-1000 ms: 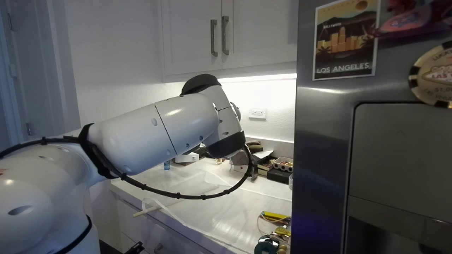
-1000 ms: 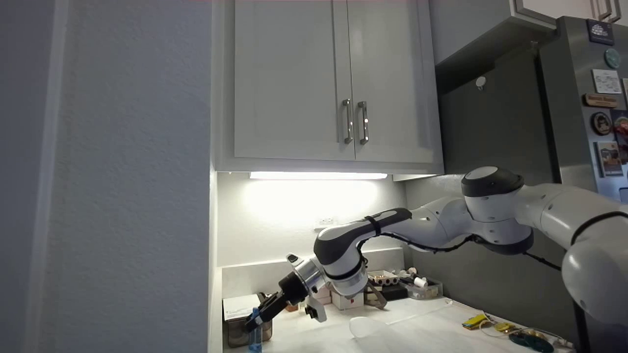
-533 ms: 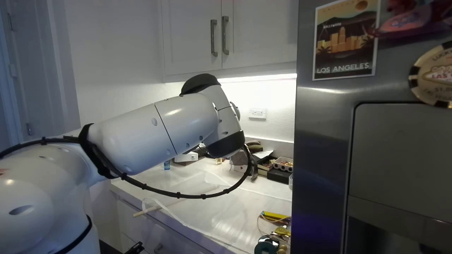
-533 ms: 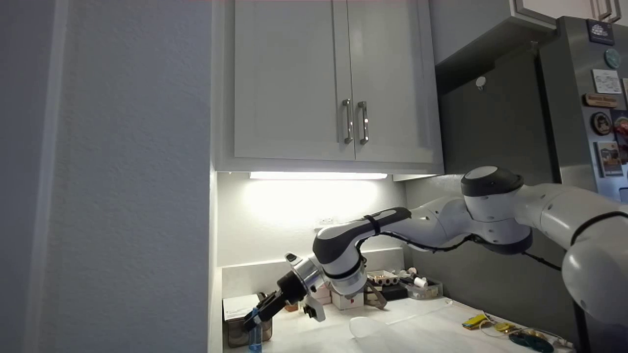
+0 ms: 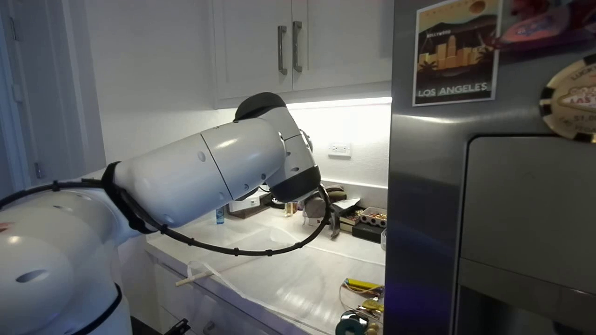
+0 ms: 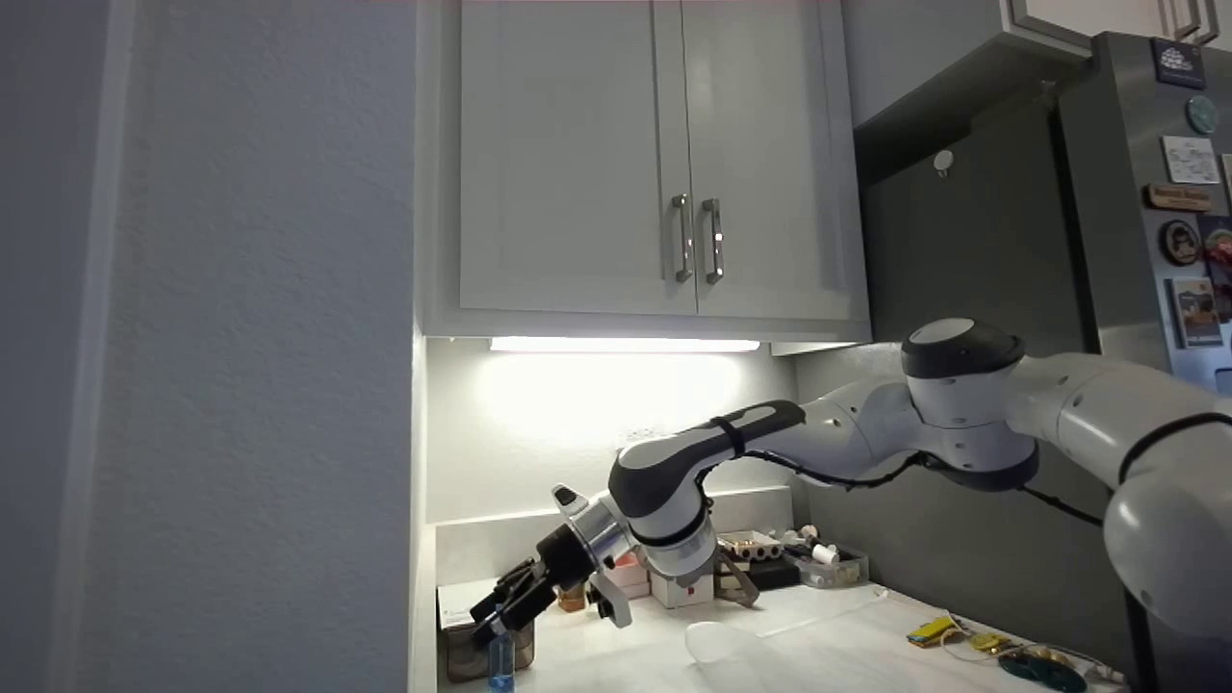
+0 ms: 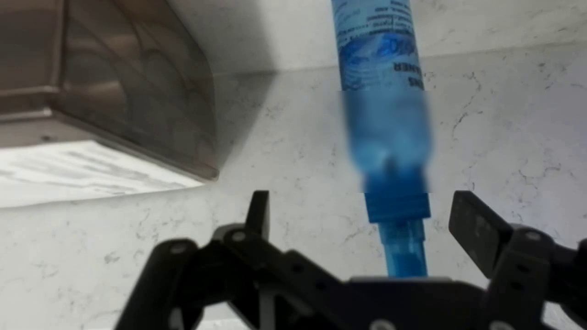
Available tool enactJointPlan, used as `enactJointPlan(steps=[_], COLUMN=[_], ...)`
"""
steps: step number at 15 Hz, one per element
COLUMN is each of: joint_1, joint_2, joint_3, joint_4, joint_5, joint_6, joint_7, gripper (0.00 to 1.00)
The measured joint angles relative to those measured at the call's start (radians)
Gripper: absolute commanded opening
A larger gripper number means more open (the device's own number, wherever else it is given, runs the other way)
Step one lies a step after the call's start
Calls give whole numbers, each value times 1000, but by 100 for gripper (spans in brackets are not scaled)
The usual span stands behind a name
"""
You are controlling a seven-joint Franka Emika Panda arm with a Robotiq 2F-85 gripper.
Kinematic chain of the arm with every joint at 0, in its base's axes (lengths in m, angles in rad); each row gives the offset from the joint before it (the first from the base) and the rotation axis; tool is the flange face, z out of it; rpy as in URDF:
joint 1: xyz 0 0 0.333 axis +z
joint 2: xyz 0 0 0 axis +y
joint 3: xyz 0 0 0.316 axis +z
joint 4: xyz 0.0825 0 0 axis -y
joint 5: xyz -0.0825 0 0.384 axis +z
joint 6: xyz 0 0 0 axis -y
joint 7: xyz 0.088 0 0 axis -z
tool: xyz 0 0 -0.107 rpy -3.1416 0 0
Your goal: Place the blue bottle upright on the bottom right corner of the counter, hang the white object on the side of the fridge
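The blue bottle [image 5: 220,216] stands upright on the counter [image 5: 184,239] and shows in all three views. My gripper [image 6: 489,624] is open at the bottle's top end. In the wrist view the bottle's cap lies between the spread fingers [image 7: 479,229], with a gap on either side, and its tip disappears behind the gripper body. A thin, see-through white object [image 6: 722,643] lies spread over the counter; in an exterior view a pale rod [image 5: 194,278] and a white strap stick out past the front edge. The grey fridge [image 6: 972,260] rises at the right.
Beside the bottle is a smoky brown box [image 7: 137,82] with a white top. Along the backsplash sit a white box [image 6: 681,589] and several small containers. A yellow item [image 6: 931,630] and trinkets lie near the fridge. A white hook [image 6: 943,162] is on the fridge side; cabinets hang above.
My arm has risen slightly and drawn the gripper a little up and to the left in an exterior view, with both fingers now showing apart. The bottle has stayed in place.
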State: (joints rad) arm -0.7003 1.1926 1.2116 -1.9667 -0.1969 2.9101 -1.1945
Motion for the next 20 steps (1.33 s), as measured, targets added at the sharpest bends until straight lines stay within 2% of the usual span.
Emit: enactJointPlan(steps=[10, 20], joint_1=[-14, -16], joint_2=[-54, -76], joint_3=[-3, -10], joint_4=[-93, -118], joint_5=[-103, -178], joint_6=[184, 280], joint_7=[-3, 0], gripper=[100, 100])
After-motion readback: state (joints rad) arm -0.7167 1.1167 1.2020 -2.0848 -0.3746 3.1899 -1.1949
